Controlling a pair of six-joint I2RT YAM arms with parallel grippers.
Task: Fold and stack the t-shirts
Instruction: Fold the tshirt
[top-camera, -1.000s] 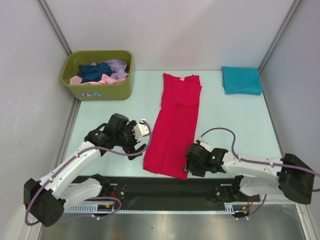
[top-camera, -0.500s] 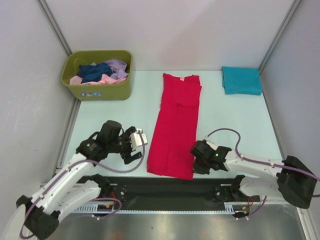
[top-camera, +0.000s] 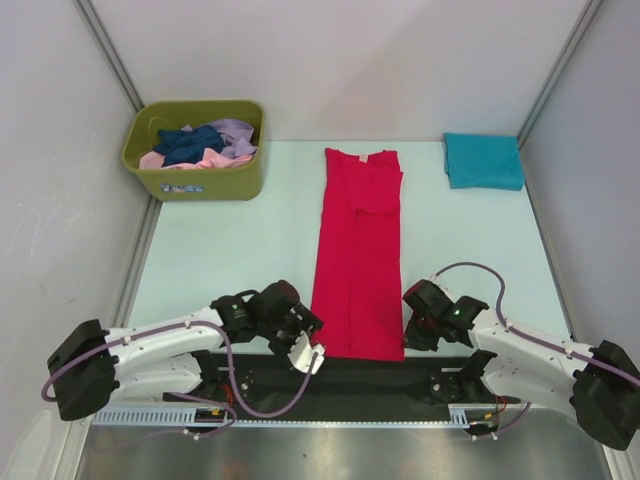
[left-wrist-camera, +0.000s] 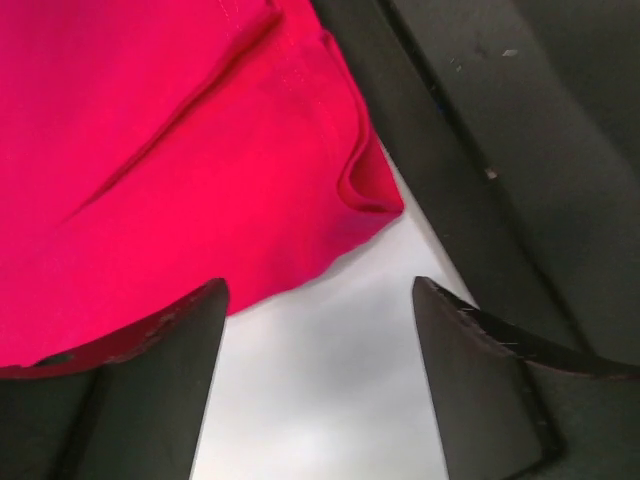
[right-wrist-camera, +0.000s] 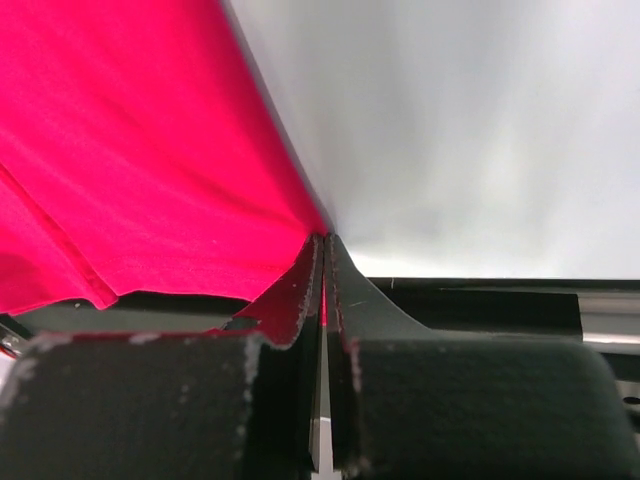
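Red tee (top-camera: 358, 250) corner in R gripper (right-wrist-camera: 322, 250)

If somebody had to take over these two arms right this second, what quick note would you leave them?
Right gripper: shut on the red shirt at its near right corner.
Left gripper: open at the near left corner, nothing held.
The red shirt lies in the middle as a long narrow strip, collar at the far end. The teal shirt lies folded at the far right. The other shirts are heaped in the bin, far left.
Done: teal folded; red folded lengthwise.
Left: probably grip the left corner, fold red across, stack it on teal, then do the bin's shirts.
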